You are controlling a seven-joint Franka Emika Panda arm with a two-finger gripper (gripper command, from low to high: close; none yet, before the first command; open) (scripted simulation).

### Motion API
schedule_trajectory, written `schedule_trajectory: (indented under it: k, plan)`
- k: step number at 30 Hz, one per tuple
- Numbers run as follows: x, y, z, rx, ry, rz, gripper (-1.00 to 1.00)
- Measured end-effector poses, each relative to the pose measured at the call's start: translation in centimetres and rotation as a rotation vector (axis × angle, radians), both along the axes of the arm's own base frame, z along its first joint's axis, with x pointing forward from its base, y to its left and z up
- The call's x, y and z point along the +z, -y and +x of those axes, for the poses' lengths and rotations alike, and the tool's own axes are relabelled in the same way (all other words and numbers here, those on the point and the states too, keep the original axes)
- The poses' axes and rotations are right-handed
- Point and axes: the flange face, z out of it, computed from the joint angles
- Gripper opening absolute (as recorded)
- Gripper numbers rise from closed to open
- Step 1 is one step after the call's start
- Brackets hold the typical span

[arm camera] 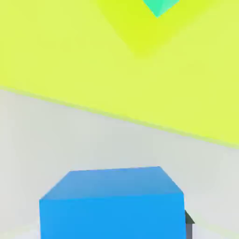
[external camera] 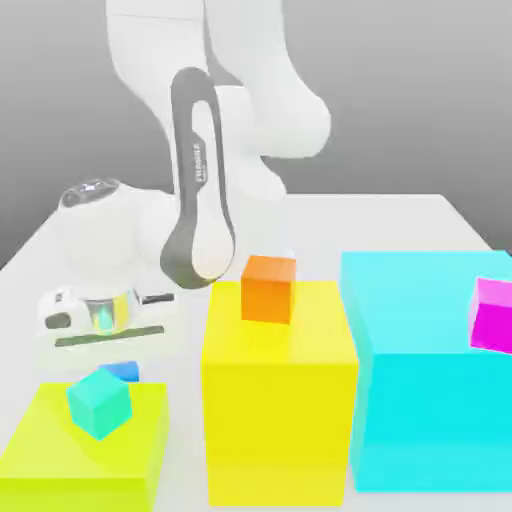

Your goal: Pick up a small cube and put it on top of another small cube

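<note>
And I've got it: my gripper [external camera: 119, 370] is clamped on the blue cube [arm camera: 112, 217], down just beside the lime block [external camera: 85, 445]! Over on that block sits the teal cube [external camera: 100, 403], while the orange cube [external camera: 269, 289] rides atop the yellow block [external camera: 280, 420].

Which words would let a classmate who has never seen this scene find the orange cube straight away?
Start with the tall yellow block standing between the low lime block and the wide cyan block. On its top rests one small cube, the orange cube. Its colour sets it apart from the turquoise cube and the magenta cube.
</note>
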Motion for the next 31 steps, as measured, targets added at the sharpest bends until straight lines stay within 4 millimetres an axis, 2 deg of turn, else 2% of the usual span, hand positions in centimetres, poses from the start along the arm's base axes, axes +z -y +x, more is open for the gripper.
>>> schedule_trajectory:
  k: [5,7,10,19,22,24,27,28,31]
  plan:
    - [4.3,0.0,-0.1,-0.002,-0.001,0.001,-1.0]
    - [6.6,0.8,1.5,-0.002,0.016,-0.018,-1.0]
    - [10.7,0.4,5.6,-0.001,0.041,-0.05,-1.0]
    - [17.5,-0.6,11.1,-0.297,0.039,-0.037,-1.0]
    - [18.5,-1.2,12.1,-0.414,0.021,-0.015,-1.0]
    - [16.9,-1.4,12.1,-0.461,0.004,0.001,-1.0]
    - [12.7,-1.5,12.1,-0.475,-0.001,0.004,-1.0]
    - [11.7,-1.5,12.1,-0.476,-0.001,0.003,1.0]
    - [11.7,-1.5,12.1,-0.476,-0.001,0.003,1.0]
